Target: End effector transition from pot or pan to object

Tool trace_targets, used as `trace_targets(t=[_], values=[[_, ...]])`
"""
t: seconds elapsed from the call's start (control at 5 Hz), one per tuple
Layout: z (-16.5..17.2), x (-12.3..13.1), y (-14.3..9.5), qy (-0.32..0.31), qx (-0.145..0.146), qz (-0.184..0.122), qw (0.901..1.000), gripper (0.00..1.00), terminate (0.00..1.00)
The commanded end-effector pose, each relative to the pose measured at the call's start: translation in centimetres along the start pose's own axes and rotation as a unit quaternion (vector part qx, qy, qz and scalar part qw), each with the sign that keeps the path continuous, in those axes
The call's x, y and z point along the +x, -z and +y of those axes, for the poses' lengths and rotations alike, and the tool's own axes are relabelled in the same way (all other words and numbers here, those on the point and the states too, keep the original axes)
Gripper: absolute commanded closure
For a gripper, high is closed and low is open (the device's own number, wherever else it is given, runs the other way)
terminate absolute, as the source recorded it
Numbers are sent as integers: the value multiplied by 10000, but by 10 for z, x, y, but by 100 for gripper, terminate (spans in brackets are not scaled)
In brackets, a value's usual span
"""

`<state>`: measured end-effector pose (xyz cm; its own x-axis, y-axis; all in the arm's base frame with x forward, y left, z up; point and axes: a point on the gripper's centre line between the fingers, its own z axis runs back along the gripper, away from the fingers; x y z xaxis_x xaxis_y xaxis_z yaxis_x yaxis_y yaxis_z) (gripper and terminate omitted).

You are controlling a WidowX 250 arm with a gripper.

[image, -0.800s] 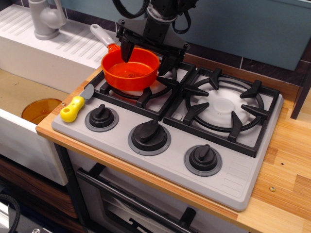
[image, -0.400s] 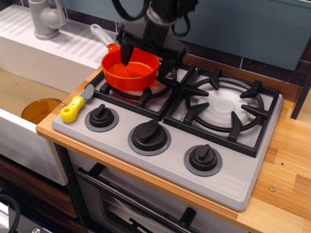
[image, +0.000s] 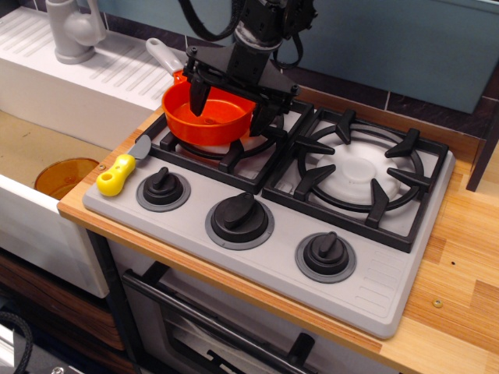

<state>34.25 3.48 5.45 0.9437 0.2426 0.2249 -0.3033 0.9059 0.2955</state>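
Observation:
The orange saucepan (image: 207,121) sits on the left burner grate, its grey handle (image: 164,54) pointing back left. My black gripper (image: 230,107) hangs over the pan with its fingers spread wide. The left finger (image: 198,95) reaches into the pan and the right finger (image: 261,115) stands just outside the right rim. It grips nothing. The toy knife (image: 117,174), with a yellow handle and a grey blade, lies on the stove's front left corner, well to the left of and in front of the gripper.
Three black knobs (image: 238,218) line the grey stove front. The right burner grate (image: 359,171) is bare. A sink with a translucent orange disc (image: 66,175) lies at the left, a grey faucet (image: 74,31) behind it. The wooden counter (image: 460,265) runs along the right.
My gripper has dropped lower and come a little forward over the pan, staying open. The pan and the knife have stayed where they were.

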Motion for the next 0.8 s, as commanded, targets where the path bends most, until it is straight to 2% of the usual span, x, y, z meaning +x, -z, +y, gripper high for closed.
trace_targets(t=[0.0,0.2,0.4,0.6], values=[[-4,10,-27,-224,-174,-45,9996,0,0],[-4,4,-51,-287,-144,268,9991,0,0],[4,-14,-84,-239,94,596,9979,0,0],[15,-38,-83,-158,102,-31,9998,0,0]])
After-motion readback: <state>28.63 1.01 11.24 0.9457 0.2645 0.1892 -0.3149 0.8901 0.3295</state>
